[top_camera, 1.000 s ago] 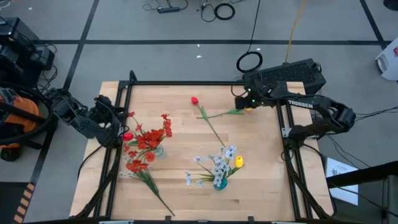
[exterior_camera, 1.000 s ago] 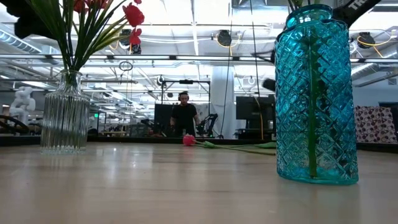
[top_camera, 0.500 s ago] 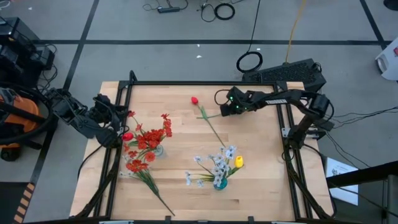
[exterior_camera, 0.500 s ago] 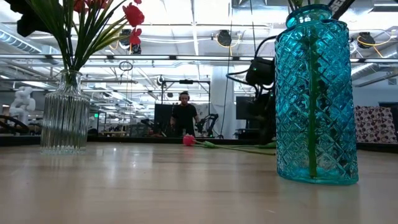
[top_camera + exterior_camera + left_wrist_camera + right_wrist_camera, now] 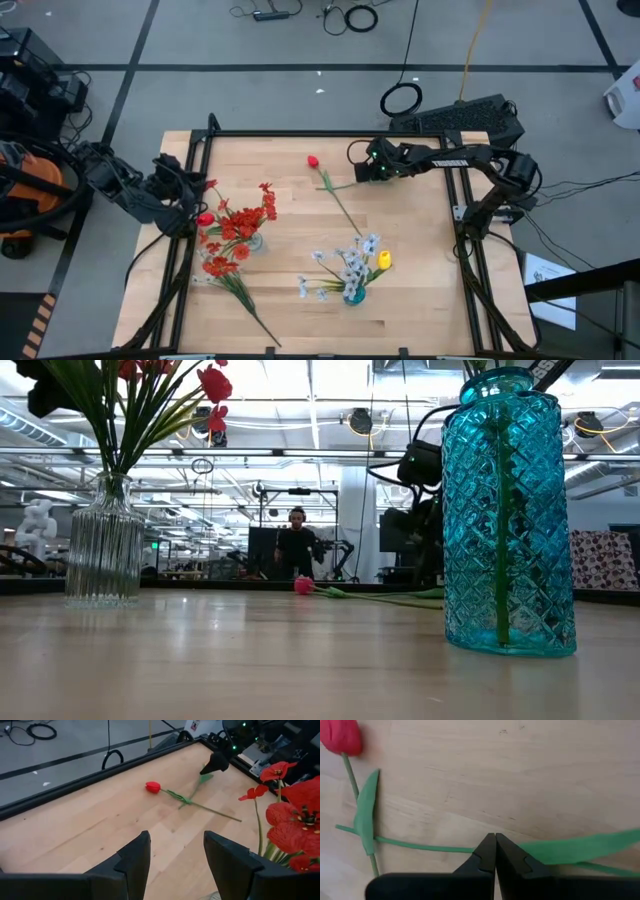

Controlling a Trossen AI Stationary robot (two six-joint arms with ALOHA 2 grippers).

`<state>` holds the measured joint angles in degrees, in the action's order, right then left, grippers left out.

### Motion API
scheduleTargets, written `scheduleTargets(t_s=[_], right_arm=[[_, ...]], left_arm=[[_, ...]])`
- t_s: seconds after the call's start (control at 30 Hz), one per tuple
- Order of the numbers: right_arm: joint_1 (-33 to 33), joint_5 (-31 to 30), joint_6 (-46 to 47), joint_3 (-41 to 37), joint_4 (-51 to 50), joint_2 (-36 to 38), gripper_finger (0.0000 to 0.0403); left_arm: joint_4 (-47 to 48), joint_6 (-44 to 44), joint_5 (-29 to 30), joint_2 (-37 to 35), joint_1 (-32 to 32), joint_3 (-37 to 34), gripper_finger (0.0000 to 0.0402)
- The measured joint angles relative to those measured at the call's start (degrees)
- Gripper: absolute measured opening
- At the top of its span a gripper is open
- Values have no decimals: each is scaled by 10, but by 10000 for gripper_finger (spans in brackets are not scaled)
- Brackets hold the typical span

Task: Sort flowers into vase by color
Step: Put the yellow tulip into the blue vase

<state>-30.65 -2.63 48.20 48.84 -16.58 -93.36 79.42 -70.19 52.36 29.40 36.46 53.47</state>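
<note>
right gripper [image 5: 367, 171]: jaws closed, empty, now reaching in over yellow tulip [image 5: 313, 160] at 12 o'clock of surface [image 5: 420, 290]
left gripper [image 5: 172, 854]: jaws open, idling at 9 o'clock
task: pickup still pending

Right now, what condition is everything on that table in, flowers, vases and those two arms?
Red tulip: lying flat on the table, not in a vase.
Clear vase: upright, holding red flowers.
Blue vase: upright, holding white blossoms and a yellow tulip.
Right gripper: jaws shut, low over a lying yellow tulip's leaf.
Left gripper: jaws open, empty, by the clear vase.
</note>
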Motion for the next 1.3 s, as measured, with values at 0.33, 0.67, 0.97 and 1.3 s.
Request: scheduleTargets(t_s=[0.33, 0.67, 0.97, 1.3], right_arm=[[0, 29, -202, 19, -34, 0, 48], [11, 16, -570, 65, -79, 0, 155], [30, -7, -812, 69, -95, -19, 196], [1, 3, -865, 70, -127, -82, 170]], left_arm=[[1, 0, -1, 24, 0, 0, 189], [0, 0, -3, 32, 0, 0, 189], [-6, -7, -3, 32, 0, 0, 189], [-10, -16, -3, 32, 0, 0, 189]])
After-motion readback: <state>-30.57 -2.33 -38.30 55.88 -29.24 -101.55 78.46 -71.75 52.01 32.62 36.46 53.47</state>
